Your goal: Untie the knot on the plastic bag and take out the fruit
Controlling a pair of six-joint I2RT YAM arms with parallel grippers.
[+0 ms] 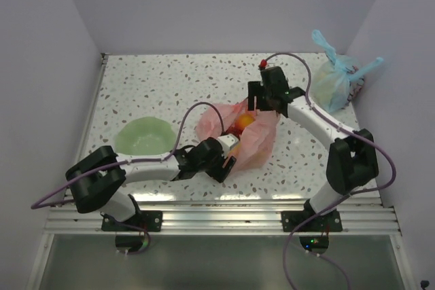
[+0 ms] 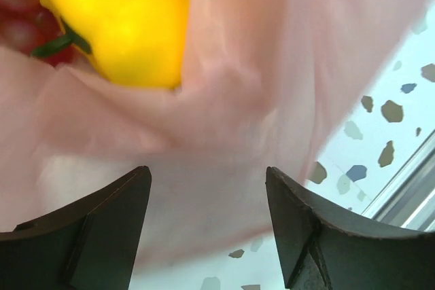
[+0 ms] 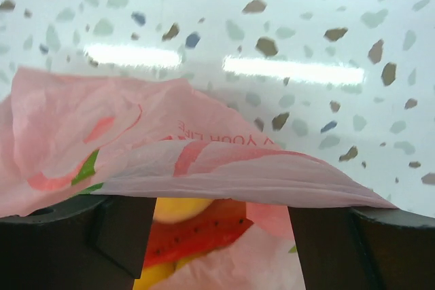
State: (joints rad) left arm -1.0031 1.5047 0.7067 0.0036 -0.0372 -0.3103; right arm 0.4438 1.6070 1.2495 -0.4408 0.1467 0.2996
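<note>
The pink plastic bag (image 1: 262,142) lies crumpled mid-table with its mouth gaping, and orange and yellow fruit (image 1: 245,121) shows inside. No tied knot is in it. My left gripper (image 1: 230,149) is at the bag's near-left side. In the left wrist view it (image 2: 207,181) stands open, with pink film (image 2: 224,120) just ahead and a yellow fruit (image 2: 122,18) beyond. My right gripper (image 1: 257,106) is over the bag's far edge. In the right wrist view it (image 3: 223,205) is open, the bag's rim (image 3: 258,178) draped across its fingertips, with a watermelon slice (image 3: 204,232) below.
A green bowl (image 1: 143,135) sits left of the bag. A light blue tied bag (image 1: 333,81) stands at the back right by the wall. White walls close in the speckled table (image 1: 170,86) on three sides, and a metal rail (image 1: 224,219) runs along its near edge.
</note>
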